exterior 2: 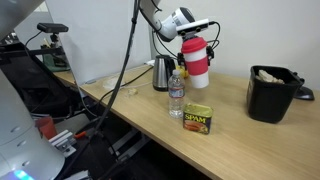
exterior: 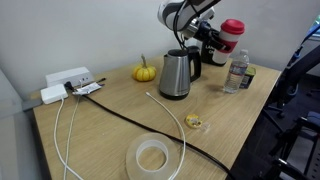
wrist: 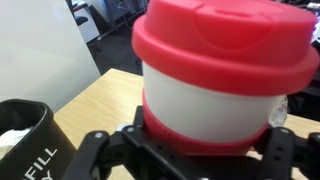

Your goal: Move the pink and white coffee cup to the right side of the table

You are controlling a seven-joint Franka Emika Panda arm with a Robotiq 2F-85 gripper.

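The cup (exterior 2: 196, 60) is hanging in the air above the bench (exterior 2: 235, 140), and it is standing close to upright: red-pink lid on top, white band under it, red-pink sleeve below, long axis running near enough straight up and down. The tool (exterior 2: 190, 48) is pinching it. In the wrist view the cup (wrist: 220, 70) is filling most of the frame, and the tool (wrist: 185, 152) is closing in from both sides, its dark fingers (wrist: 95, 150) pressing against the sleeve just under the white band.

In an exterior view the cup (exterior: 232, 34) is sitting high over the far corner of the bench (exterior: 100, 125), with the tool (exterior: 218, 38) gripping it from the side.

Just beneath it, the clear bottle (exterior 2: 176, 95) is standing upright, and a Spam tin (exterior 2: 197, 118) is lying just beside that, nearer the bench edge. The steel kettle (exterior: 175, 73) is standing further in, and a small pumpkin (exterior: 144, 72) is resting near it. Well apart, a tape roll (exterior: 152, 155) is lying flat at the near end, and a white power strip (exterior: 68, 80) is sitting at the opposite edge. A black bin (exterior 2: 270, 92) is standing on the bench beyond the cup.
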